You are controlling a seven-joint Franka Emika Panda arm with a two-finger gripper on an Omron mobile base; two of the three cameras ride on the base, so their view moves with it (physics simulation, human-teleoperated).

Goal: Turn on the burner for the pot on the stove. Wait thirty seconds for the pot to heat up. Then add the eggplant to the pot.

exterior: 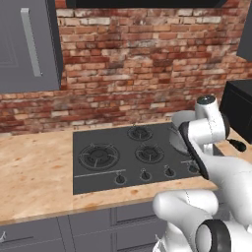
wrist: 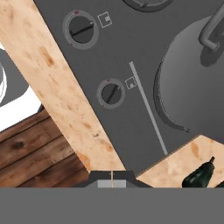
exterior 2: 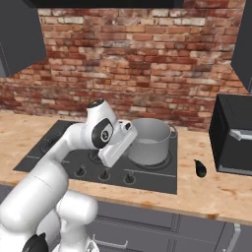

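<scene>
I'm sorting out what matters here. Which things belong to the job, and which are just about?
Job:
pot
stove
knobs
eggplant
claw, shut, above the knobs

Just about:
black oven
cabinet
brick wall

brushed metal pot (exterior 2: 147, 140), matt stove (exterior: 108, 165)

Even, flat rendered light, no glare.
Views are sharp and evenly bright; the pot (exterior 2: 149, 140) casts a faint soft shadow on the stove (exterior 2: 152, 179) toward 6 o'clock.
</scene>
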